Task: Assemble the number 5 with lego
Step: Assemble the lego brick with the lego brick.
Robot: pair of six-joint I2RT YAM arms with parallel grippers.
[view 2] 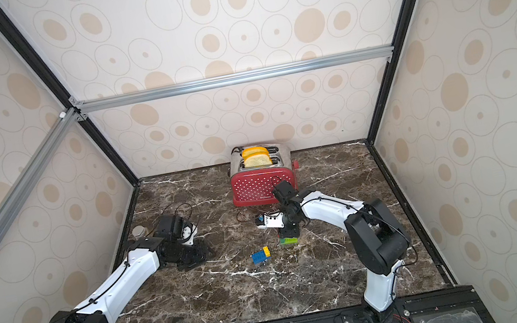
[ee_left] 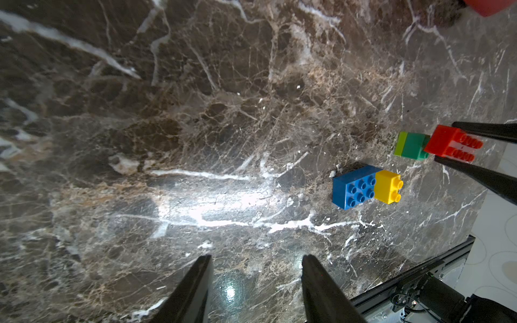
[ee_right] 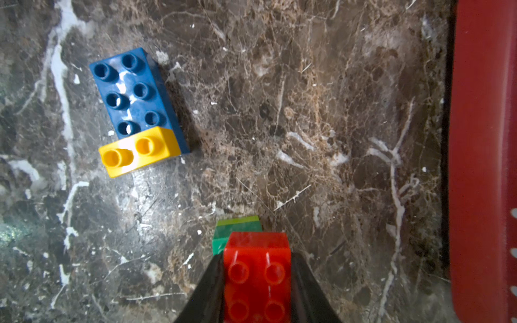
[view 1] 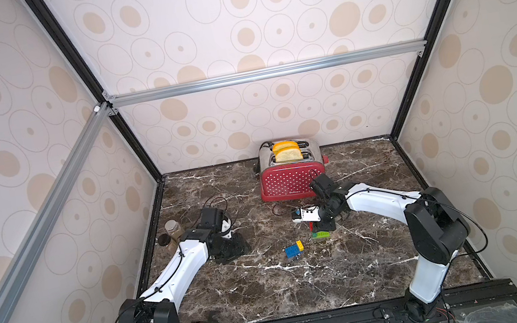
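Right end effector [ee_right: 257, 261]: jaws closed on the red brick [ee_right: 257, 249], one finger on each long side, studs up. Below the red sits the dark-green brick [ee_right: 219, 243], and below that the lime-green brick [ee_right: 237, 221]. That makes a three-brick stack [ee_left: 414, 145], three of five layers joined. Cannot tell whether the lime-green rests on the counter [ee_right: 321, 125] or hangs just clear of it.

Outward: the blue brick [view 1: 290, 252] lies flat on the counter, studs up. The yellow brick [view 1: 300, 245] appears seated on one end of it. In a top view this pair lies at about 8 o'clock from the right end effector, near but apart. The blue's long axis runs roughly 8 to 2 o'clock, with the yellow at the 2 o'clock end, facing the held stack.

Left end effector [ee_left: 256, 270]: jaws apart, nothing between them, over bare counter. The pair lies at about 3 o'clock from it and farther off. The right arm is nearer and is the one holding bricks.

Judgement: a short carry toward 8 o'clock, with the lime-green underside going onto the yellow studs.

Views:
- **Top views:** the wrist body hides the grip, and mostly lime-green shows.
- **Right wrist view:** shows the grip but little of the lower layers.
- **Left wrist view:** shows the stack side-on, all three colours and both fingers.

The toaster [view 1: 292, 178] is at about 11 o'clock, off the likely path.
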